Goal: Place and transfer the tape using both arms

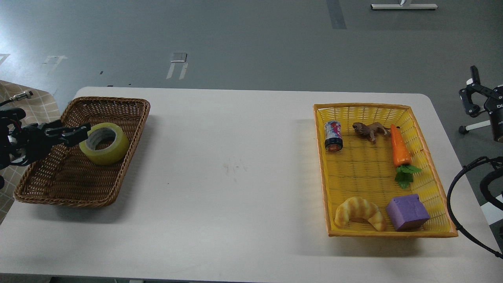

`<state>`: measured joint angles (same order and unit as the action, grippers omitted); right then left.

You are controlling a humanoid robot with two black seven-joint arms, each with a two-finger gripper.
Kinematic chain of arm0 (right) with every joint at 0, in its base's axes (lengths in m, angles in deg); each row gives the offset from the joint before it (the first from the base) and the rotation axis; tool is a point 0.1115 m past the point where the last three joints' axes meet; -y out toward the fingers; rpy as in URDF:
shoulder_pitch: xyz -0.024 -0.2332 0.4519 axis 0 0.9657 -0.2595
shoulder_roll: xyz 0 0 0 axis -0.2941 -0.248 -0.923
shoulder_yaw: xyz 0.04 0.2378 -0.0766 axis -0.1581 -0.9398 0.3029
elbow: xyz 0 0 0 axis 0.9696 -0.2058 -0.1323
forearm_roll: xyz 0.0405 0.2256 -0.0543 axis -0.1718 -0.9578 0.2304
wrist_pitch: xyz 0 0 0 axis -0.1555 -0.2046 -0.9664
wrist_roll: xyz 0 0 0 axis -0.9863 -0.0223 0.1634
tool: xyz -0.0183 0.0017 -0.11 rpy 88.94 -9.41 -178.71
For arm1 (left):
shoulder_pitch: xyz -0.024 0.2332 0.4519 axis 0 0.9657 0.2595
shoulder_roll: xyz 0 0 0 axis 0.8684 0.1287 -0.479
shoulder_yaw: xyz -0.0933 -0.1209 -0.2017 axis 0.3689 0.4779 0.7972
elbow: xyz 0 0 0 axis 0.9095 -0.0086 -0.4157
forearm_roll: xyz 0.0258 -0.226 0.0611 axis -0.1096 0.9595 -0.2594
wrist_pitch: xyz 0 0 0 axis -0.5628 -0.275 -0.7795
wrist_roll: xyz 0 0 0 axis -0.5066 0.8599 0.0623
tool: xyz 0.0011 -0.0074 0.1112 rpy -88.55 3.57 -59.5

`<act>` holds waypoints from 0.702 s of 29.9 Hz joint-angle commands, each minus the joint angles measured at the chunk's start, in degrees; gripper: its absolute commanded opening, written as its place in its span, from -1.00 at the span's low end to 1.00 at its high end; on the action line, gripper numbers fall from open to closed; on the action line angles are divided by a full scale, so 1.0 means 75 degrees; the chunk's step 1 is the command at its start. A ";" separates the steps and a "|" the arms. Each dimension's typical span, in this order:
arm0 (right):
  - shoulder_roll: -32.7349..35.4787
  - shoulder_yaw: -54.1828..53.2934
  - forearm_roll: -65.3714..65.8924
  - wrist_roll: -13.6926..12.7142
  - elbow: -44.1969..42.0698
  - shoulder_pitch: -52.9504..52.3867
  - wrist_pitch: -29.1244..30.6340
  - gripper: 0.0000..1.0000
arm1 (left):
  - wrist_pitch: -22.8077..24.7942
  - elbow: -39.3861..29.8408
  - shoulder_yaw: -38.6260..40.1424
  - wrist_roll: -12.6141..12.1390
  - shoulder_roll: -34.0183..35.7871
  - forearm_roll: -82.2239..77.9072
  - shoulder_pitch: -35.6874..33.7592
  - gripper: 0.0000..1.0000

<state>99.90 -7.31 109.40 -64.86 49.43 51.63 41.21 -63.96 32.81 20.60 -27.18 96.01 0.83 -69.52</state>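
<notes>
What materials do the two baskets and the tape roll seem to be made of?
Brown basket: woven wicker or rattan, matte, with visible strands. Yellow basket: probably moulded plastic imitating weave, slightly glossy, with an orange rim. Tape roll: translucent yellow plastic film, shiny, around a grey-white core that looks like cardboard.
</notes>
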 commanded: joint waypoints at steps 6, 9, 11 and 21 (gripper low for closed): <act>0.0000 0.0000 0.0020 -0.0012 0.0023 -0.0012 0.0000 0.99 | 0.2151 -0.0096 0.0149 0.0121 0.0092 0.3859 -0.1618 0.95; 0.0024 0.0000 0.0020 -0.0012 0.0023 -0.0012 0.0000 0.99 | 0.3288 -0.0096 0.0546 0.0074 0.0081 0.5557 -0.1983 0.95; 0.0035 0.0000 0.0032 -0.0012 0.0023 -0.0012 0.0000 0.99 | 0.4006 -0.0096 0.0887 0.0027 -0.0001 0.6723 -0.2043 0.95; 0.0281 0.0070 0.0032 -0.0141 0.0082 -0.0188 0.0000 0.99 | 0.4285 -0.0248 0.2292 0.0086 -0.1323 0.7757 -0.2020 0.95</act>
<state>100.84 -6.98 109.65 -65.58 50.08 50.76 41.21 -31.84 31.63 33.64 -26.45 89.32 58.30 -85.38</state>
